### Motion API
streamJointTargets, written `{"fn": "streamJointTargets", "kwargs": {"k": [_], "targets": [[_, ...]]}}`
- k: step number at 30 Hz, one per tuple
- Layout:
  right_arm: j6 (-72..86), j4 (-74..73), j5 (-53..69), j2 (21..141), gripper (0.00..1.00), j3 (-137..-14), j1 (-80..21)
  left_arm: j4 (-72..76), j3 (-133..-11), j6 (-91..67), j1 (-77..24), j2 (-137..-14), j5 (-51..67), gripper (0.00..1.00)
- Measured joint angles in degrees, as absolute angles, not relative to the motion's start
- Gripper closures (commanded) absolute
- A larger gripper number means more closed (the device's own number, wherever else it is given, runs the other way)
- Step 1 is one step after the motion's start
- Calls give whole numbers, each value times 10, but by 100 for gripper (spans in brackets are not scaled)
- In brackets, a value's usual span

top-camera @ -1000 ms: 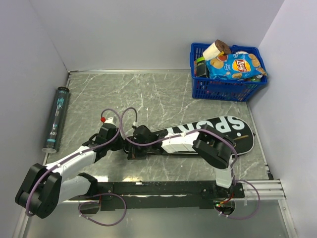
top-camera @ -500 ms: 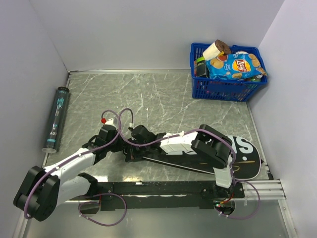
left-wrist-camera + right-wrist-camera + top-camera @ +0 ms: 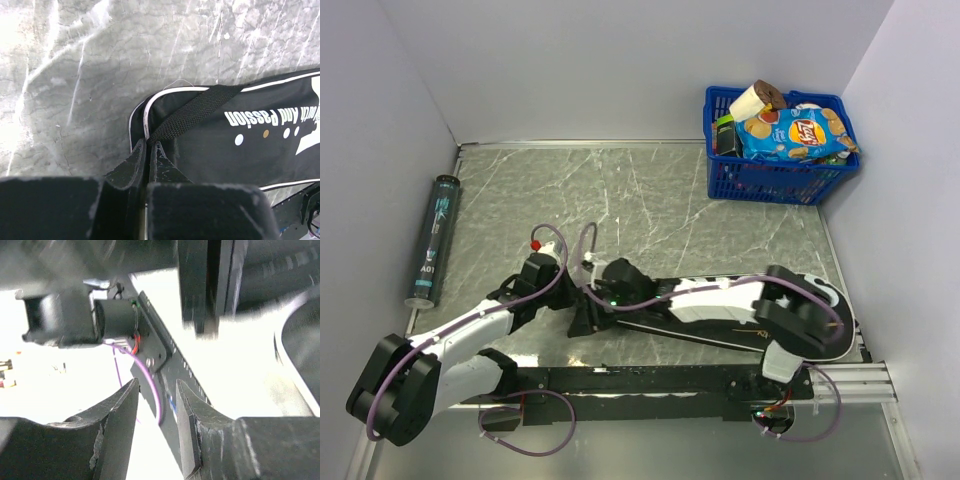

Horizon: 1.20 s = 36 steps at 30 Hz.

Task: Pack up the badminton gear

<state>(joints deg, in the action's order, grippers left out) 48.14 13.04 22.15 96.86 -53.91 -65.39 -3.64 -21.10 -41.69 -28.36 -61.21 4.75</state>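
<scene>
Left wrist: left gripper (image 3: 149,146) jaws pinch the SPORT cover (image 3: 220,150) by its strap (image 3: 192,112).
Right wrist: right gripper (image 3: 157,427) jaws spread.

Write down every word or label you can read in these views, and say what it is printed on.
"And Passion": black cover, upside down in the left wrist view.
"Lay's": blue crisp packet in the basket.
Tube print: too small to read.
</scene>
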Motion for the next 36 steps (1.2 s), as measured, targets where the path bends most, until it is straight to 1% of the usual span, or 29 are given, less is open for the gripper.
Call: {"fn": "streamJointTargets", "kwargs": {"k": [3,9,13,17,22,26,31,36], "targets": [[481,115,190,903,55,-486,-654,-36,-211,-417,-284,-612,50,99],[502,16,77,781,56,-373,-654,-36,-211,-417,-286,-614,52,99],[549,-69,3,700,56,-295,-653,-36,-211,-417,-286,-614,54,99],[600,-130,-48,655,56,-251,-652,-36,-211,-419,-286,-613,57,99],[648,-150,-81,652,57,-244,-641,-39,-204,-432,-287,-599,60,99],[653,-137,-72,675,57,-255,-588,-44,-186,-448,-292,-564,64,99],[613,-128,-53,713,57,-281,-497,-59,-166,-477,-310,-502,61,99],[555,-138,-59,767,57,-331,-449,-72,-141,-517,-353,-448,50,99]]}}
